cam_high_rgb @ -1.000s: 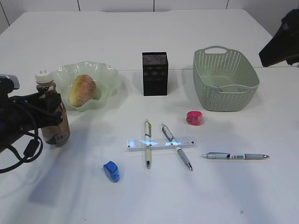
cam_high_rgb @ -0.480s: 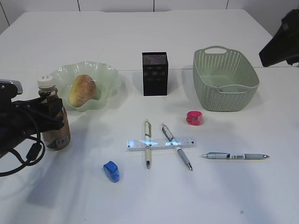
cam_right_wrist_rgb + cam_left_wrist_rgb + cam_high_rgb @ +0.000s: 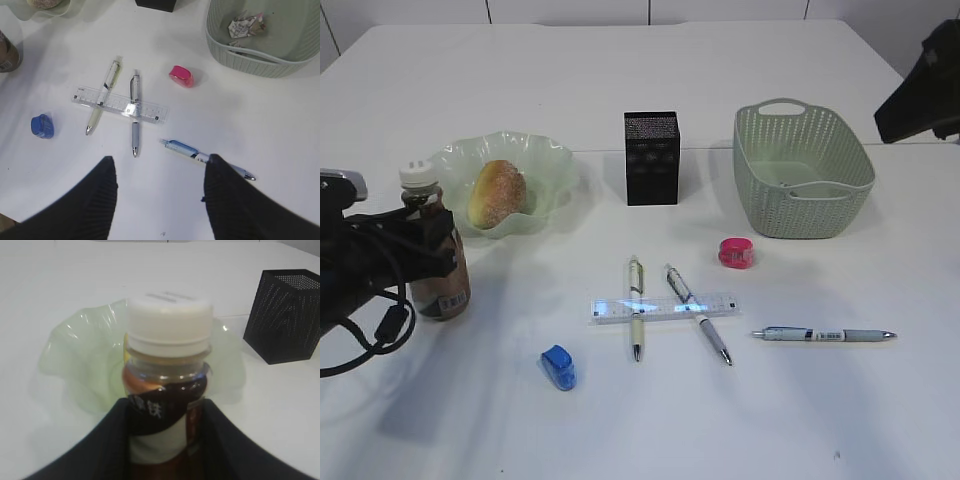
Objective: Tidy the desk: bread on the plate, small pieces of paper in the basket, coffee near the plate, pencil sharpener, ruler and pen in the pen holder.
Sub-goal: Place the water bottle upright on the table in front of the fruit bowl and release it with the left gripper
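Coffee bottle (image 3: 432,250) stands upright at the left edge of the exterior frame, just below and left of the green plate (image 3: 548,160) that holds the bread (image 3: 497,194). The left gripper (image 3: 165,440) has its dark fingers on both sides of the label, closed on the bottle; whether the base rests on the table I cannot tell. The step in hand looks like setting the coffee near the plate, and that seems nearly done: the next move calls for letting go and backing off without tipping the bottle.

The right gripper (image 3: 160,195) hangs wide, holding nothing, over the lower middle of its own view. Crumpled paper (image 3: 245,25) already lies in the basket (image 3: 804,170). Left to sort: three pens (image 3: 636,305), two under the clear ruler (image 3: 665,307), plus blue (image 3: 559,366) and pink sharpeners (image 3: 736,252). The black pen holder (image 3: 651,157) stands unobstructed at upper centre.
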Controlling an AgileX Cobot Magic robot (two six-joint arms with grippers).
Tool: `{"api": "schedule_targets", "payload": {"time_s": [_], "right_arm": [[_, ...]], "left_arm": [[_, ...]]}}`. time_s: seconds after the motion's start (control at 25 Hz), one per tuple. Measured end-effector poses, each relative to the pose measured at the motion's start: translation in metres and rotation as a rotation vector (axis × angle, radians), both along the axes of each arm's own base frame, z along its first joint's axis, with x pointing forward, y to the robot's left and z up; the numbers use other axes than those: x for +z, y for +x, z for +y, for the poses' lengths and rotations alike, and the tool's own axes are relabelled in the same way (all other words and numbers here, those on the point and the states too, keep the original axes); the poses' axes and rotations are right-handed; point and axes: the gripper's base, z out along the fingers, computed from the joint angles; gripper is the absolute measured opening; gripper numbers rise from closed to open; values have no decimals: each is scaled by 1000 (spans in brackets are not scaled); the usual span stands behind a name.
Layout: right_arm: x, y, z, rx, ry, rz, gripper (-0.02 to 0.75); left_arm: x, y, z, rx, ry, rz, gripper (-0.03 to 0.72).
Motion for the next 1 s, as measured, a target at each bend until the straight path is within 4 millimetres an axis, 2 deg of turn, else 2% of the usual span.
{"api": "schedule_targets", "payload": {"time_s": [0.12,1.0], "right_arm": [[0,0,0,0,0,0,443],[0,0,0,0,0,0,443]], "left_arm": [[5,0,0,0,-4,-15,277],[5,0,0,-5,-2,-16,277]]}}
